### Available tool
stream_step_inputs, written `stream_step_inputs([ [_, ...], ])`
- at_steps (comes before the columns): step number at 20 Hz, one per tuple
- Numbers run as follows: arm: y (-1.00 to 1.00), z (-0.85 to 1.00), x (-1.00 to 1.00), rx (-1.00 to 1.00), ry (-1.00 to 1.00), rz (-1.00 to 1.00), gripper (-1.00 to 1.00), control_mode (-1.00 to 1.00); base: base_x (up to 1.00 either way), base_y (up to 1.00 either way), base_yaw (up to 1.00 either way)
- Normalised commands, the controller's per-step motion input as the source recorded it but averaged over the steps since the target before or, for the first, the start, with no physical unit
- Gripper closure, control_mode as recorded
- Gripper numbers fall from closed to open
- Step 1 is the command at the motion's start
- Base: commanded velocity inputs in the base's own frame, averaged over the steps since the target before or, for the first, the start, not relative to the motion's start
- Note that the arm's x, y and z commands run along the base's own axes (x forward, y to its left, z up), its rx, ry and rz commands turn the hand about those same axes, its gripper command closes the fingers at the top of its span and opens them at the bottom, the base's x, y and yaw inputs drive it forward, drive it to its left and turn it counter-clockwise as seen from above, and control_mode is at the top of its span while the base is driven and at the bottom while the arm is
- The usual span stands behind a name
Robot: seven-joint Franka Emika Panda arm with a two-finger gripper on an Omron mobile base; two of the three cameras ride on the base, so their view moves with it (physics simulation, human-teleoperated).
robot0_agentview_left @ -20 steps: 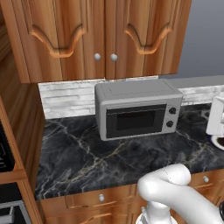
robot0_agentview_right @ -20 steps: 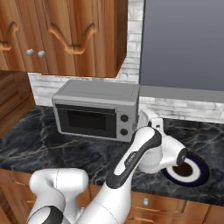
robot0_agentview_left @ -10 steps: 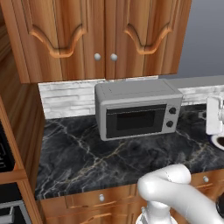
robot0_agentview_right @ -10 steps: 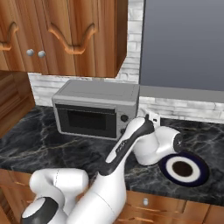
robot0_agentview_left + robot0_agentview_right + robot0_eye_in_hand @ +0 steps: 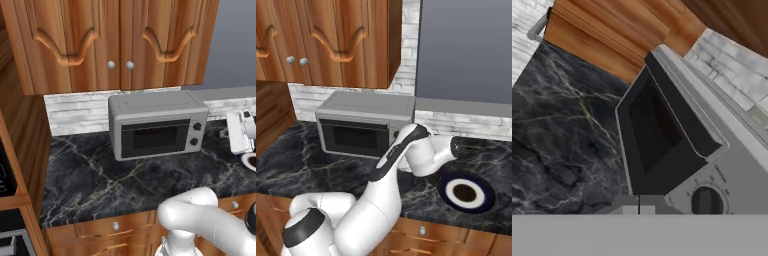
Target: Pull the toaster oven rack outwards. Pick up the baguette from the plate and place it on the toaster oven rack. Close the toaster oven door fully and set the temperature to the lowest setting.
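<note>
Evidently the boxy grey metal toaster oven (image 5: 156, 124) sat squarely on the black marbled counter (image 5: 95, 180) so its front faced the arm; it lay just ahead of the gripper (image 5: 638, 209), whose clenched, empty fingertips pointed near the lower black knob (image 5: 706, 201). Its grey-framed door (image 5: 355, 137) with dark glass stood shut, hiding any rack. Behind the gripper, away from the oven, the small round plate (image 5: 446, 179) with a dark centre and dark blue rim lay flat, no loaf visible on it.
</note>
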Motion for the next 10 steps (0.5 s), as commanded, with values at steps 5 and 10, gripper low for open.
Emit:
stream_step_inputs([
  [5,0.0,0.0,0.0,0.19,0.0,0.0,1.0,-1.0,0.0,0.0,0.0],
  [10,0.12,0.0,0.0,0.03,-0.11,-0.07,1.0,-1.0,0.0,0.0,0.0],
])
